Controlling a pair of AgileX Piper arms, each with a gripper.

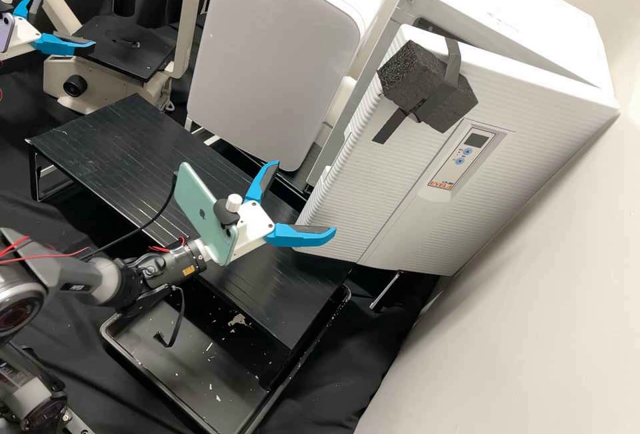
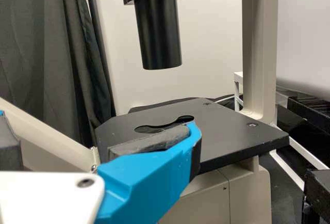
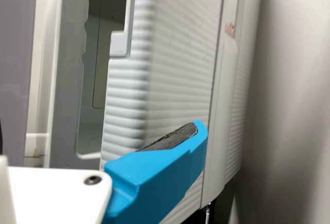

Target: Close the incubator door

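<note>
1. Fingers on the right gripper [image 1: 305, 197] are spread wide, nothing between them: chunky, angular blue pieces with rough dark-grey pads [image 3: 172, 137].
2. Right behind that there's a mint-green phone [image 1: 203, 211], flat with rounded corners, clipped to the white mount.
3. Just beyond the fingertips is the incubator door [image 1: 393, 174], can't tell if they touch. It's ajar, tbh a pretty obvious gap from the incubator body [image 1: 507, 27]. White, finely ribbed face, small panel with blue buttons, grainy black foam block [image 1: 407, 74] strapped near the top.
4. Way off by the microscope [image 1: 187, 21], the left gripper [image 1: 65, 19] is spread and empty too.
</note>
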